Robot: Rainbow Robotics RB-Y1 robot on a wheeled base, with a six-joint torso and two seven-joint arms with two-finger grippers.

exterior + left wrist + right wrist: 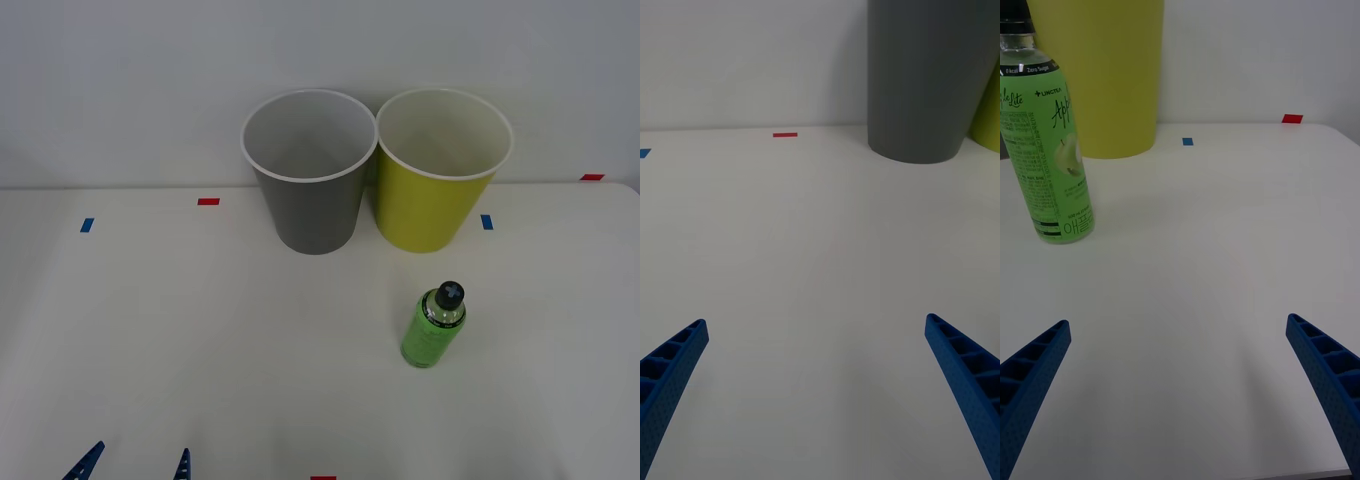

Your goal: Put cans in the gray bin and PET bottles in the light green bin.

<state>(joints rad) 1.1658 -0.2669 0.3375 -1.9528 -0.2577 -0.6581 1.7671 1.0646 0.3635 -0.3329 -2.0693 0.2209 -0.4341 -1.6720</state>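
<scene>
The gray bin and the light green bin stand side by side at the back of the table, both upright. A PET bottle with a green wrap and black cap stands upright in front of the light green bin. My left gripper is open at the near left edge, low over the table, facing the gray bin. The left gripper holds nothing. My right gripper is open and empty, with the bottle ahead and off to one side, before the light green bin. The cans are out of view.
The white table ends at a white wall just behind the bins. Small red tape marks and blue tape marks lie flat along the back of the table. Bare surface lies between the grippers and the bins.
</scene>
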